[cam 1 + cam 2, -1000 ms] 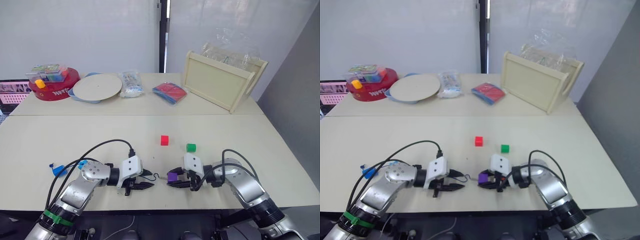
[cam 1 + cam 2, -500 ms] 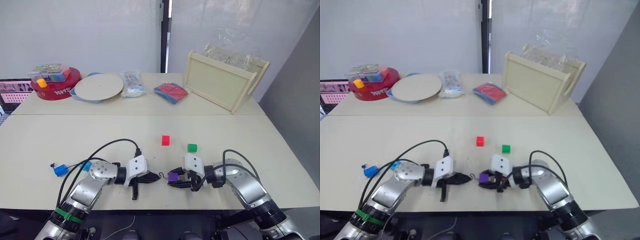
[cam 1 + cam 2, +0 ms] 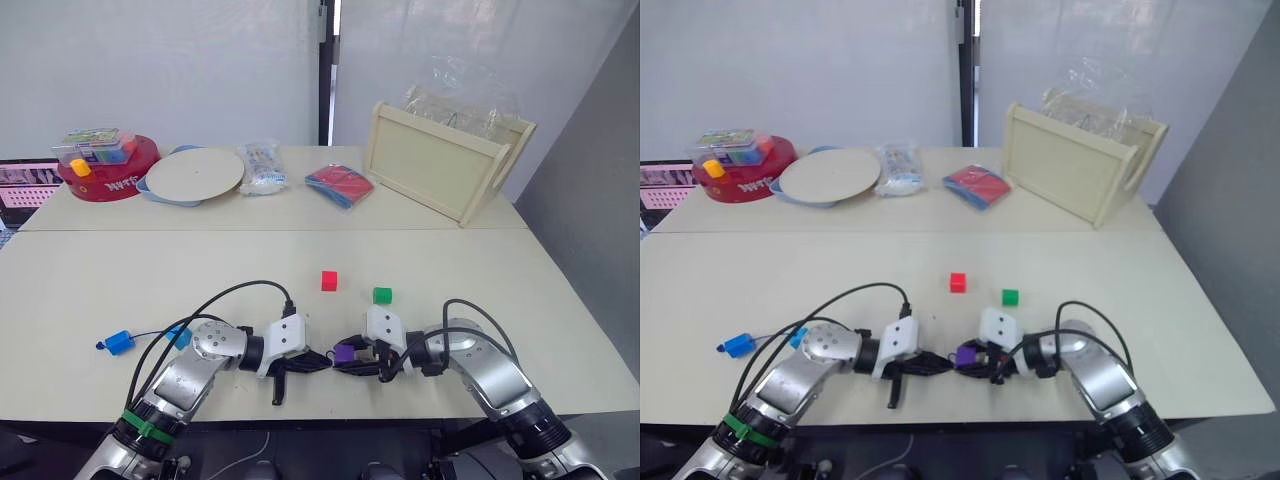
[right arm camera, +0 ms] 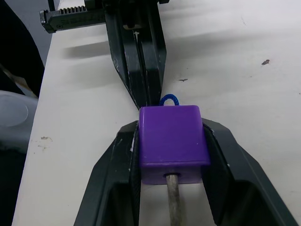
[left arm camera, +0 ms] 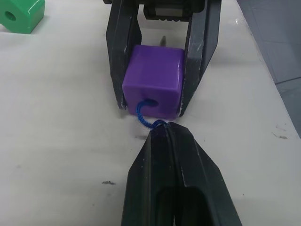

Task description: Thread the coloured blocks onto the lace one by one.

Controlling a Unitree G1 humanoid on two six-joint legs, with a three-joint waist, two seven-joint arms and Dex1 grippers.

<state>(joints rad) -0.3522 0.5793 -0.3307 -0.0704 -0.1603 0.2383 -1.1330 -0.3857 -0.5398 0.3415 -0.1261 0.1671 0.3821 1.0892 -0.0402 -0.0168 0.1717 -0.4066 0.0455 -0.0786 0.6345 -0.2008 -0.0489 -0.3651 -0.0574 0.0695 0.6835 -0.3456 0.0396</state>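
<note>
My right gripper (image 3: 341, 358) is shut on the purple block (image 4: 171, 136), low over the table's front edge. The dark blue lace (image 5: 144, 114) enters the block's hole on the side facing my left gripper. Its pale stiff tip (image 4: 173, 200) sticks out of the far side. My left gripper (image 5: 162, 133) is shut on the lace, with its tips almost touching the block. A red block (image 3: 329, 280) and a green block (image 3: 382, 295) lie just beyond. Two blue blocks (image 3: 118, 342) (image 3: 179, 334) lie to the left by my left arm.
On the back table are a red round tin (image 3: 112, 176) with a box on top, a pale plate (image 3: 195, 173), a plastic bag (image 3: 262, 166), a red-and-blue packet (image 3: 338, 185) and a wooden tray (image 3: 445, 160) standing on its side.
My left gripper has moved right along the table front, from a gap away to right against the purple block. The loose lace loop between the grippers has shortened. The right gripper has stayed put.
</note>
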